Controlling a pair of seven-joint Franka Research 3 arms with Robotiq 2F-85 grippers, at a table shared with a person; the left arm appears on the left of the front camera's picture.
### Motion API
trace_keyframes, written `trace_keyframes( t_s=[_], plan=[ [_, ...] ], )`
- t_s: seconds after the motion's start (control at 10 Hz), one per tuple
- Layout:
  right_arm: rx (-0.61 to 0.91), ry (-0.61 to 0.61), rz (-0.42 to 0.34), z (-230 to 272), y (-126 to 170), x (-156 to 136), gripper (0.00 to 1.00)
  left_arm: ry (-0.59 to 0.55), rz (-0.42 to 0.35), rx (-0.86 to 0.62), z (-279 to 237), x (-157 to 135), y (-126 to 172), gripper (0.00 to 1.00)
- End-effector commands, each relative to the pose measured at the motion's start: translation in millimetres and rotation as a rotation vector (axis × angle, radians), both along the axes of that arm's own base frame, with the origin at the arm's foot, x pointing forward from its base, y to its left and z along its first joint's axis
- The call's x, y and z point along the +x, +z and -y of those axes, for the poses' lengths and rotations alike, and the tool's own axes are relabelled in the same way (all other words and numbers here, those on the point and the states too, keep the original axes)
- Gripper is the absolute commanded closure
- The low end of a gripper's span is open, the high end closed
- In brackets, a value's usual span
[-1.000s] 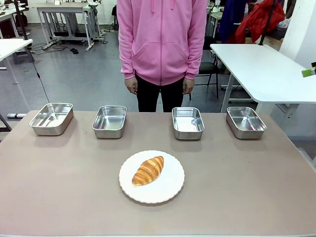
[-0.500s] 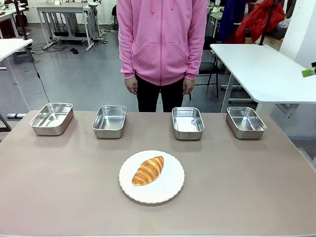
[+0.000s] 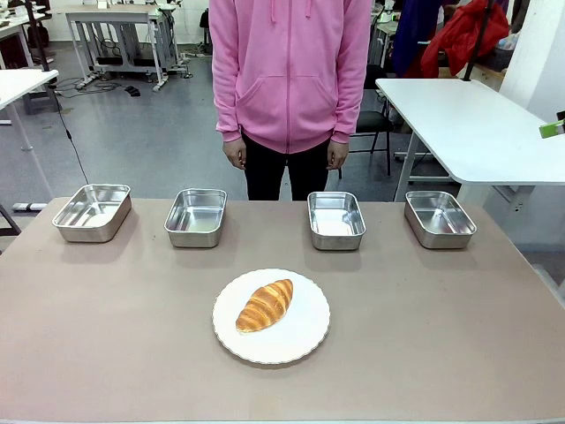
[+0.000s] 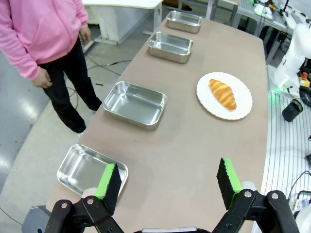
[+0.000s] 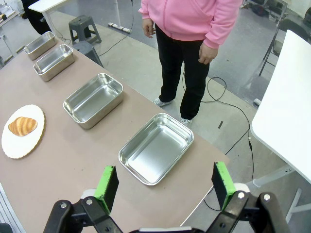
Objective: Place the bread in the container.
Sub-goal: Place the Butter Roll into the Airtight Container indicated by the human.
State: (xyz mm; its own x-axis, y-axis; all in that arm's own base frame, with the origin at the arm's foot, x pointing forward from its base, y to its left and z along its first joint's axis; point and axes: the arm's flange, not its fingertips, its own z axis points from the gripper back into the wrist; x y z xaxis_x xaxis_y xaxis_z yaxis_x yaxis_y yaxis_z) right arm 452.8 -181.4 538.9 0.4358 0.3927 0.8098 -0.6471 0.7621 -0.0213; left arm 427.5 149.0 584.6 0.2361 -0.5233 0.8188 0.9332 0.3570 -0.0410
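The bread [image 3: 265,305], a golden-brown croissant, lies on a round white plate [image 3: 305,340] at the middle of the table. Behind it, several look-alike steel trays stand empty in a row along the far edge; I cannot tell which one is the container. My left gripper [image 4: 168,163] hangs open high over the table's left end, above the leftmost tray [image 4: 85,167], with the bread [image 4: 222,93] far ahead. My right gripper [image 5: 164,167] is open too, high above the rightmost tray [image 5: 156,148], and the bread [image 5: 23,125] lies far off to its left.
A person in a pink hoodie [image 3: 291,71] stands at the far side, behind the two middle trays [image 3: 196,216] [image 3: 336,220], hands hanging down. A white table [image 3: 468,124] stands beyond the right end.
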Motion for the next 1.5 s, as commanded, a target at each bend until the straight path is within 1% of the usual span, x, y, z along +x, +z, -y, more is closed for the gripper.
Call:
trace_keyframes(
  t_s=[0.0,1.4],
  plan=[
    [0.019,0.002,0.019,-0.5,1.1,2.3,0.0,-0.011,0.008,-0.002,-0.6,-1.5,0.7,0.0],
    [0.019,0.002,0.019,-0.5,1.1,2.3,0.0,-0.011,0.008,-0.002,-0.6,-1.5,0.7,0.0]
  ],
)
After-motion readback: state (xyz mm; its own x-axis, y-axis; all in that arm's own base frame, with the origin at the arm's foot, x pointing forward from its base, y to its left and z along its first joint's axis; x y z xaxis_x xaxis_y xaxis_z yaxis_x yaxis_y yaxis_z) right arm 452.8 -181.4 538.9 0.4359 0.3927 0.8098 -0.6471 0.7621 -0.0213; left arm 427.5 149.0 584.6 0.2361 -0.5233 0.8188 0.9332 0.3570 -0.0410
